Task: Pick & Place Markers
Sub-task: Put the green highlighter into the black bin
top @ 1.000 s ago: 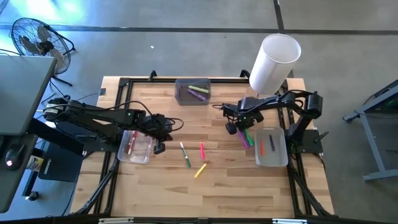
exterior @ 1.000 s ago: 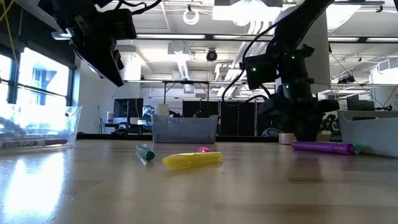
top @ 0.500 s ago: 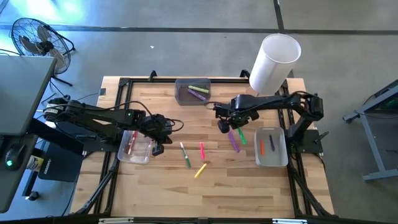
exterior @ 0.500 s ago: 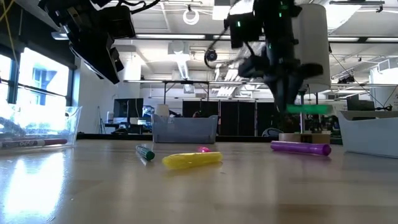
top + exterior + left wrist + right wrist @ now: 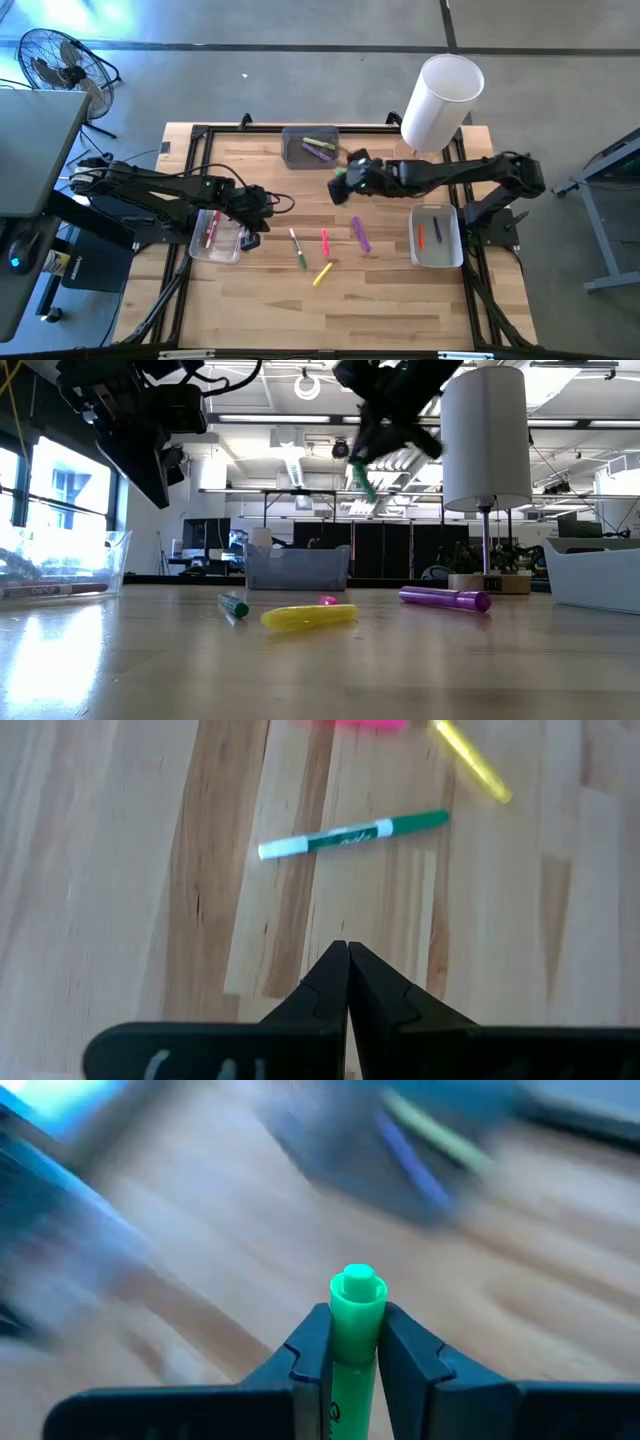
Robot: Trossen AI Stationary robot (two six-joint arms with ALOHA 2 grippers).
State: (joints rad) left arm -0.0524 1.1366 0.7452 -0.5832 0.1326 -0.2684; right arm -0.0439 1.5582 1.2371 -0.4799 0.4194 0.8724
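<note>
My right gripper [image 5: 342, 187] is shut on a green marker [image 5: 356, 1302] high above the table's middle, near the grey far bin [image 5: 309, 147]; the low view shows it in the air [image 5: 362, 480]. On the table lie a green-and-white marker [image 5: 297, 248], a pink one [image 5: 325, 241], a yellow one [image 5: 322, 273] and a purple one [image 5: 360, 233]. My left gripper [image 5: 347, 956] is shut and empty above the wood, beside the clear left bin [image 5: 217, 235], with the green-and-white marker [image 5: 352, 834] ahead of it. My right gripper pinches the green marker between its two fingers. The marker lies along the fingers, and its round end [image 5: 357, 1283] sticks out past the fingertips. It is lifted clear of the table.
The left bin holds red markers, the far bin yellow-green and purple ones, and the right bin [image 5: 436, 237] orange and purple ones. A tall white cylinder [image 5: 440, 100] stands at the far right corner. Bare wood lies along the near edge.
My right gripper has lifted the green marker from beside the purple one and carried it up and toward the table's left, nearer the far bin. The purple marker has shifted along the table toward the left and now lies alone.
</note>
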